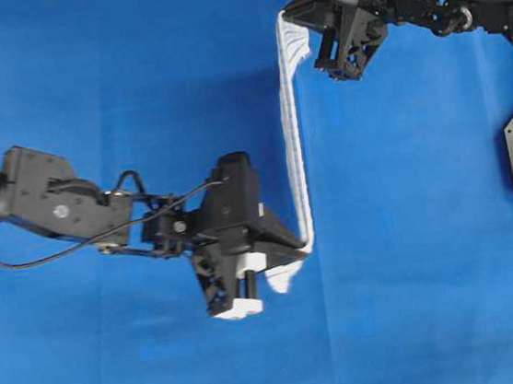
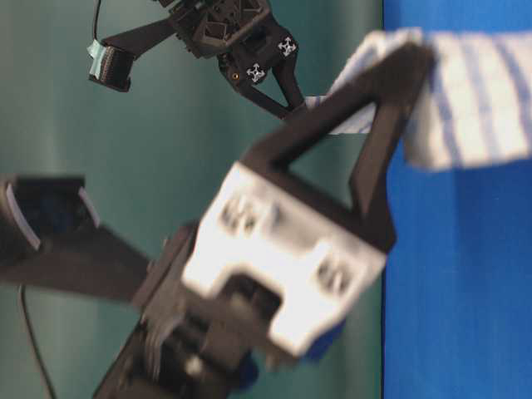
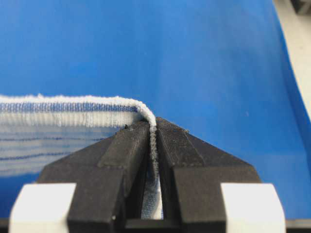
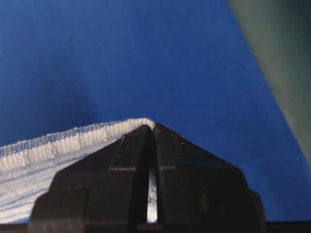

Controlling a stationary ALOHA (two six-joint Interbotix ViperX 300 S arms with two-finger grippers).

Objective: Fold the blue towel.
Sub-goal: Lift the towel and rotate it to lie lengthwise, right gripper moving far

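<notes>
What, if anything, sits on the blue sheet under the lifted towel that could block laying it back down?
Nothing visible. The towel hangs stretched between the left claw and right claw, and the blue sheet below shows no other objects.

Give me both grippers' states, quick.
Left gripper: shut on one end of the striped towel.
Right gripper: shut on the towel's other end.

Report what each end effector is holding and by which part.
Both hold the blue towel: the left end effector and the right end effector are each shut on a corner of its hemmed edge.
</notes>
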